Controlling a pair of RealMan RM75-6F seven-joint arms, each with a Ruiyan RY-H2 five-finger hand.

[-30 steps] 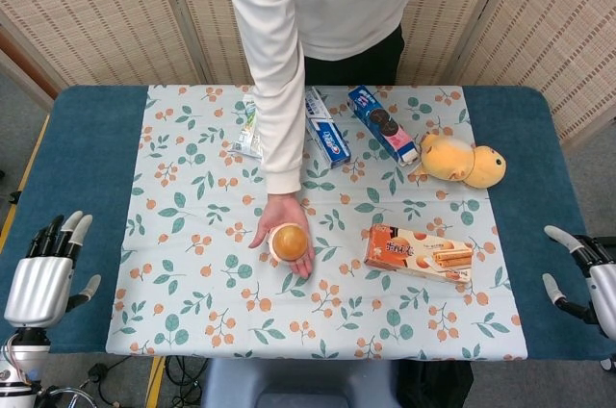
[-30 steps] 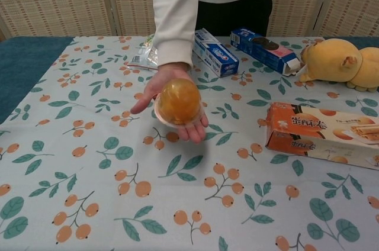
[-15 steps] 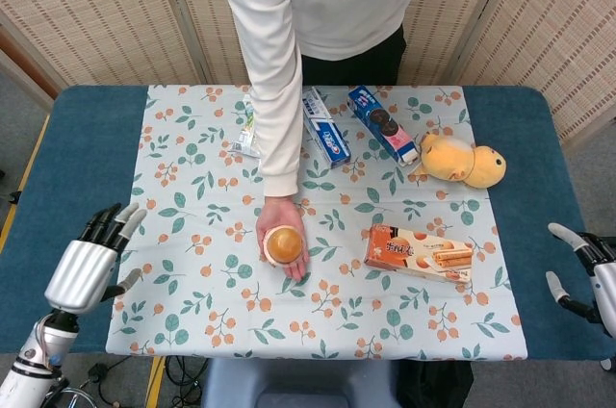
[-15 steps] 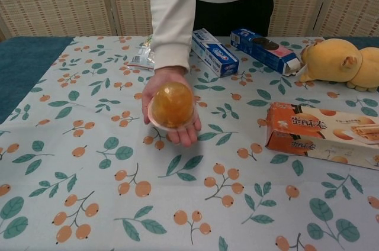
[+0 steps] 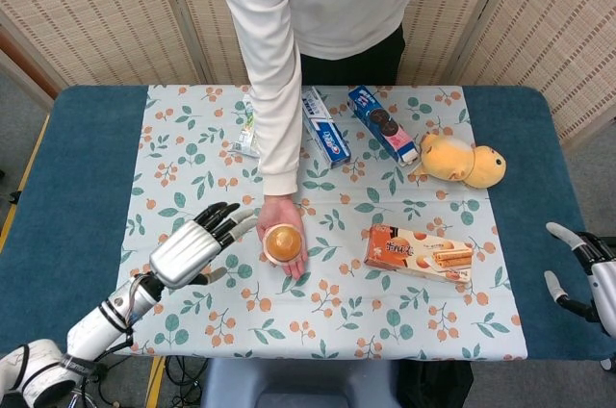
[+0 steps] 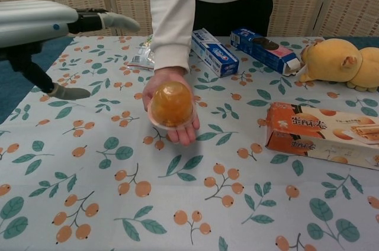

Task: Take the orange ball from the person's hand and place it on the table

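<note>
The orange ball (image 5: 282,242) (image 6: 172,103) rests in the person's upturned palm (image 5: 286,235) (image 6: 172,118) over the middle of the floral tablecloth. My left hand (image 5: 195,243) (image 6: 41,23) hovers just left of that palm, fingers spread and empty, its dark fingertips (image 5: 231,218) a short gap from the ball. At the table's right edge, my right hand (image 5: 582,273) hangs with fingers apart and holds nothing; only the head view shows it.
An orange biscuit box (image 5: 419,253) (image 6: 323,134) lies right of the ball. Behind it are a yellow plush toy (image 5: 462,161) (image 6: 340,61), a blue cookie box (image 5: 382,124) (image 6: 266,50), a toothpaste box (image 5: 325,129) (image 6: 214,52) and a small packet (image 5: 248,131). The person's arm (image 5: 272,71) reaches over the cloth.
My left hand has swung in from the table's left edge toward the ball. The person's palm with the ball stays nearly where it was. The right hand has barely moved.
</note>
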